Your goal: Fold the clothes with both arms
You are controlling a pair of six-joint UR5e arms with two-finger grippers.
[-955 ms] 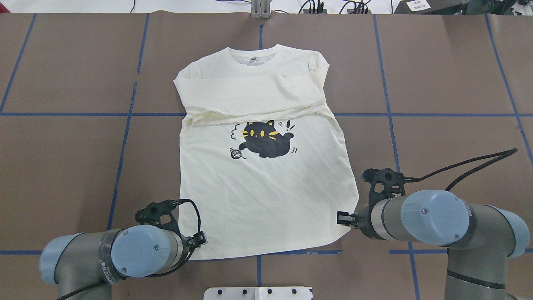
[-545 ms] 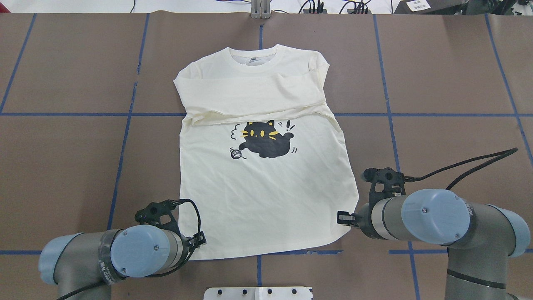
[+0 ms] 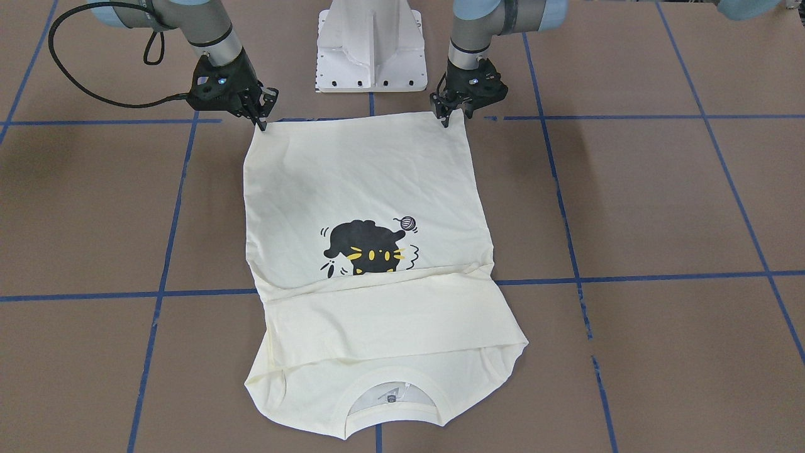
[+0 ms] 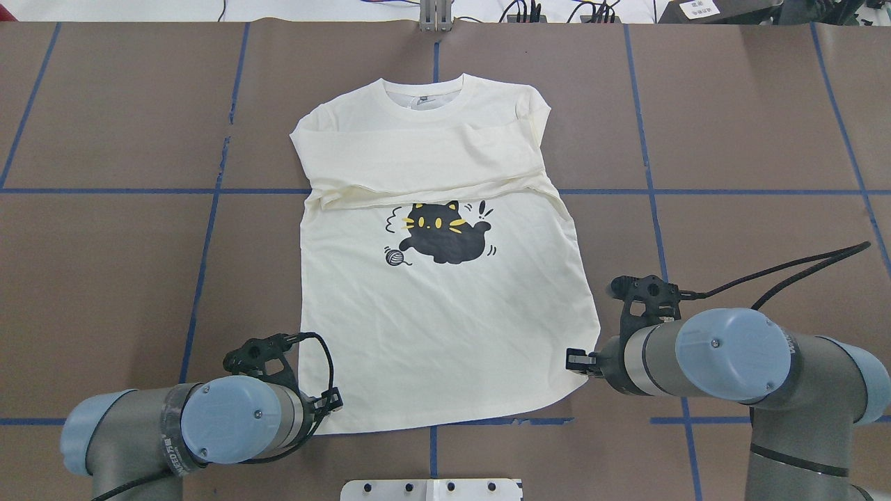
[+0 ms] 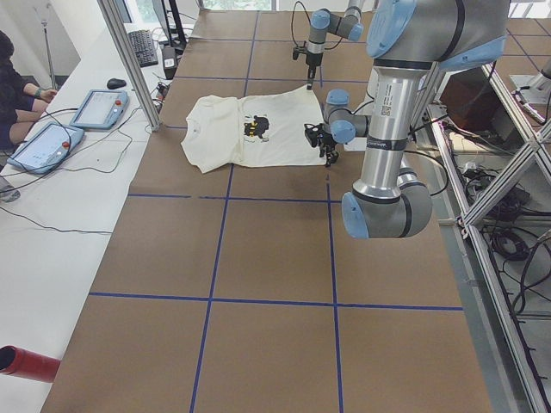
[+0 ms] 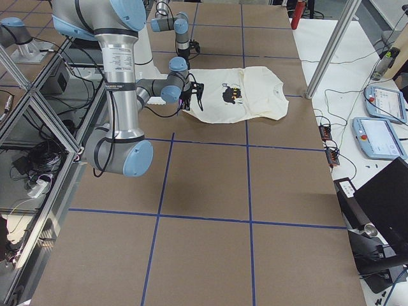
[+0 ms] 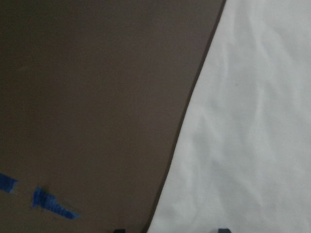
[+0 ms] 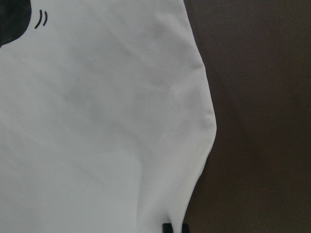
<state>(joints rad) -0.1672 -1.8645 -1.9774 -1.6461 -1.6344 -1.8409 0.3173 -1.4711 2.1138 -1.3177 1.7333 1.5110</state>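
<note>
Although its sleeves are folded across the chest, the cream T-shirt lies flat and face up near the middle of the brown bench. Its long axis runs from the robot's edge of the bench toward the far edge. The collar points away from the robot and the hem lies closest to the white pedestal base. The folded sleeves form a band just above the black cat print, whose head faces the collar.

Both grippers sit at the hem, one at each corner, low over the bench. The left gripper is at the hem corner on the robot's left. Its wrist view shows its jaws spread wide, with the shirt's side edge running between them, so one tip is over cloth and the other over bare bench. The right gripper, trailing a black cable, is at the opposite hem corner. Its jaws are drawn narrow together right at the shirt's edge and appear to pinch the cloth there, where the corner comes to a small point against the tips. The rest of the shirt stretches away from both grippers toward the far edge.
</note>
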